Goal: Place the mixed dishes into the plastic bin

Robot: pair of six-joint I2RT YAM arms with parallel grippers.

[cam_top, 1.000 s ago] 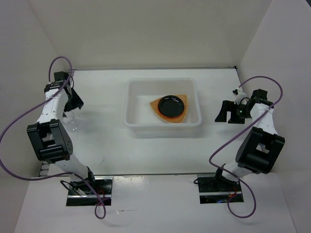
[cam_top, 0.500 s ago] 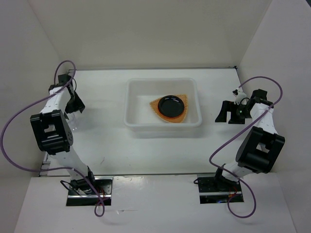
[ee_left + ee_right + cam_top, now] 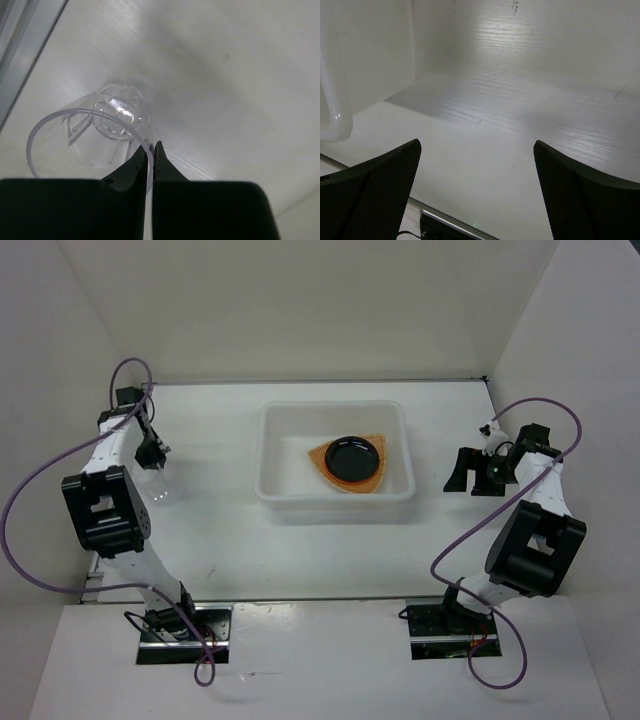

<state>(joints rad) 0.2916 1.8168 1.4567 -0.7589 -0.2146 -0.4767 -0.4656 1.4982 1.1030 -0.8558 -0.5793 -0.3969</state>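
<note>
Grip set: left claw (image 3: pixel 151 150) pressed together on rim wall of clear plastic cup (image 3: pixel 100 125), one finger inside, one outside. Cup mouth faced claw, base pointing away. Plastic bin (image 3: pixel 335 495) lay well off to claw's right; I judged carry was left arm's job. Right claw (image 3: pixel 476 145) spread, empty, beside bin's far side.

Lighting bright, even, from overhead; soft grey shadow on table (image 3: pixel 520 150) beside plastic bin (image 3: pixel 370 50); glare spots on clear cup (image 3: pixel 117 110); focus adequate throughout.
</note>
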